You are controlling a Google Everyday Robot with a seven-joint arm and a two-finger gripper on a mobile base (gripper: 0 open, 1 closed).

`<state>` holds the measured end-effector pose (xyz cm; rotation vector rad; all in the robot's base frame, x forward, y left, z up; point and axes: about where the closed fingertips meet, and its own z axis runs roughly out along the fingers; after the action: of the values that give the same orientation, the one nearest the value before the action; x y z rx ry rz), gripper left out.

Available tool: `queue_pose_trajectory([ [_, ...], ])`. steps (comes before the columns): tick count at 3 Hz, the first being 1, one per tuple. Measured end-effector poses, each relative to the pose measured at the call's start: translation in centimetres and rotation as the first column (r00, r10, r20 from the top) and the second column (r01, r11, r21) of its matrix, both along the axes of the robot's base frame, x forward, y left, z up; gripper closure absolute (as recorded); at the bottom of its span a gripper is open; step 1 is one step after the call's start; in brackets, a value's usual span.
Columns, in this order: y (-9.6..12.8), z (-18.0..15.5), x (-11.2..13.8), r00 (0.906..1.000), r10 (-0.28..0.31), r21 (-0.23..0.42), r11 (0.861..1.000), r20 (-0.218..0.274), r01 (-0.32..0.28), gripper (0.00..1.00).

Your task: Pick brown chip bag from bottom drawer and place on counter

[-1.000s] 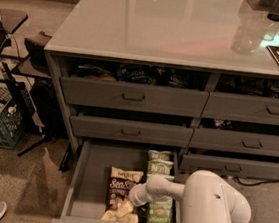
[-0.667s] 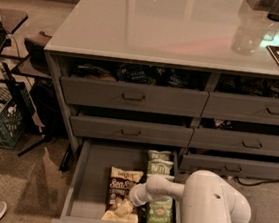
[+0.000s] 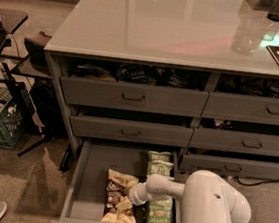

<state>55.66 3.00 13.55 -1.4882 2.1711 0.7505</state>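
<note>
Reaching into bottom drawer (image 3: 91, 178), open below table (image 3: 164, 31) front edge near left corner; pincer (image 3: 129, 195) low over brown chip bag (image 3: 113, 196) for grasp, grip state cannot be told; bag lies flat mid-drawer.

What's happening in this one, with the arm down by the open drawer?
The robot's white arm reaches into the open, shallow dark-grey bottom drawer. Its claw is at the small crinkly dark-brown chip bag. That bag lies on the drawer floor beside two green-and-white chip bags and is not lifted yet. The glossy grey-green counter is above.
</note>
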Motion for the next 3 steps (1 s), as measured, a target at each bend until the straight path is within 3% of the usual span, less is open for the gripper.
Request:
queue_pose_trajectory([
  [1,0.0,0.0,0.0,1.0000,0.000,0.000,1.000,0.000,0.000,0.89],
  [2,0.0,0.8,0.0,1.0000,0.000,0.000,1.000,0.000,0.000,1.00],
  [3,-0.8,6.6,0.2,0.9999,-0.015,0.074,0.997,0.009,0.014,1.00],
])
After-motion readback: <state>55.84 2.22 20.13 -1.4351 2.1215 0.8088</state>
